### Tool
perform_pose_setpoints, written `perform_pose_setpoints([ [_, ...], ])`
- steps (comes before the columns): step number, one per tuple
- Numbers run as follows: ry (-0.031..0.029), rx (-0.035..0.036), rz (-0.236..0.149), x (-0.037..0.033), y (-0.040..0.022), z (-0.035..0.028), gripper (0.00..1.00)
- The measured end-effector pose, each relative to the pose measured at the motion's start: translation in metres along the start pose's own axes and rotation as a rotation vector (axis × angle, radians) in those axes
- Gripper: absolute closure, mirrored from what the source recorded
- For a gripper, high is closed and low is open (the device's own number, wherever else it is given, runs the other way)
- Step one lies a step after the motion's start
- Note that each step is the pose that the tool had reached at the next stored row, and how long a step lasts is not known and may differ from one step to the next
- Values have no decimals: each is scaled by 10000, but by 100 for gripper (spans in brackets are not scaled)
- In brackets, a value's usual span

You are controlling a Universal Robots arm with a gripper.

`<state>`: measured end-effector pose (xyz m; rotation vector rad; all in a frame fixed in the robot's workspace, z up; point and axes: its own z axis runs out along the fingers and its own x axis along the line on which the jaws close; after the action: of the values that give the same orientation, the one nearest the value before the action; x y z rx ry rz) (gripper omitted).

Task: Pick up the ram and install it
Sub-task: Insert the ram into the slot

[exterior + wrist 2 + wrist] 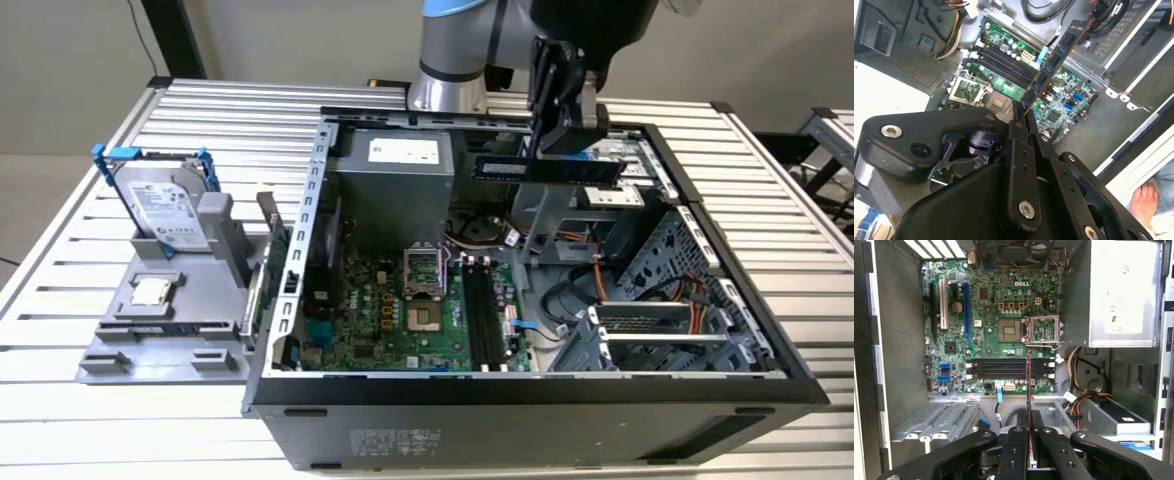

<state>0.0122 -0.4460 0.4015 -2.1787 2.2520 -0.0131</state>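
Exterior view: one pincer (537, 158) clamps one ram (587, 170) above one computer case (534, 430).

gripper (1029, 429) has the ram (1028, 390) pinched edge-on, just a thin dark line crossing the black memory slots (1009, 367) on the green motherboard (984, 315), CPU socket (1010, 330) near those slots, silver power supply (1124, 290) beside the board
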Motion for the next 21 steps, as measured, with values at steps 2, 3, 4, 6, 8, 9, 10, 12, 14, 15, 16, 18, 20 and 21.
perform_pose_setpoints([
  [2,0,0,0,-35,1,3,100],
  [3,-1,1,0,-52,2,5,100],
  [4,-1,0,0,-67,2,6,100],
  [6,0,0,0,-93,3,8,100],
  [8,-1,0,-2,-103,3,10,100],
  [9,1,0,-1,-103,3,11,100],
  [10,3,1,-1,-103,4,11,100],
  [12,8,0,-1,-104,3,11,100],
  [14,8,1,0,-104,3,12,100],
  [15,9,1,0,-104,3,11,100],
  [16,9,1,0,-104,4,11,100],
  [18,9,1,0,-104,4,12,100],
  [20,9,1,0,-104,4,11,100],
  [21,9,0,0,-104,4,12,100],
])
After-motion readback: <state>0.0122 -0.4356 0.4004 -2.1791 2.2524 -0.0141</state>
